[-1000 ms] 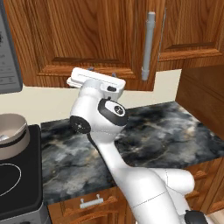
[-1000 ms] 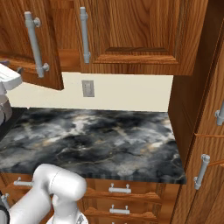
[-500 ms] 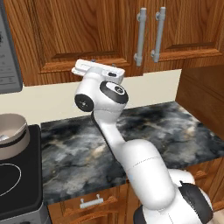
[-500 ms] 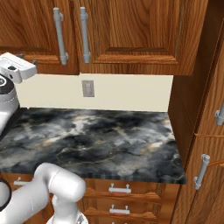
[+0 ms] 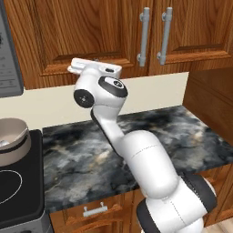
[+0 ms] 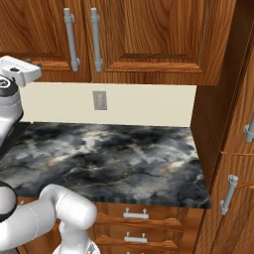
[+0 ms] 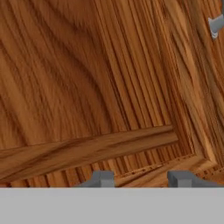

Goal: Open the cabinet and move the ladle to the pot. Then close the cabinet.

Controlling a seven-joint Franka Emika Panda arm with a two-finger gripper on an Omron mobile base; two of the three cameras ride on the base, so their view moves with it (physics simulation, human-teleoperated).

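Both doors of the reddish-brown wooden wall cabinet [image 5: 113,32] are shut flat now; a second ago the left door was swung out toward me, and half a second ago it was nearly closed. My hand sat lower and more to the left back then, and now it is up against the left door.

Closest to me is my white arm, rising over the dark marbled stone counter [image 5: 150,132]. My gripper [image 7: 142,178] points straight at the wood of the left door, near the bottom corner of its raised panel. Two small dark fingertips [image 7: 103,178] poke up with a gap between them. Nothing is between them, so I hold nothing. The tips are very near the wood, but I cannot tell if they touch it.

To my left is the black stove top [image 5: 13,191], with the small round grey metal pot [image 5: 13,141] on it. The pot is pale inside. I cannot tell if the ladle is in it.

Farther back is the cream wall with a grey outlet plate [image 6: 99,100]. Above it, the two long grey bar handles [image 5: 154,36] stand side by side where the doors meet.
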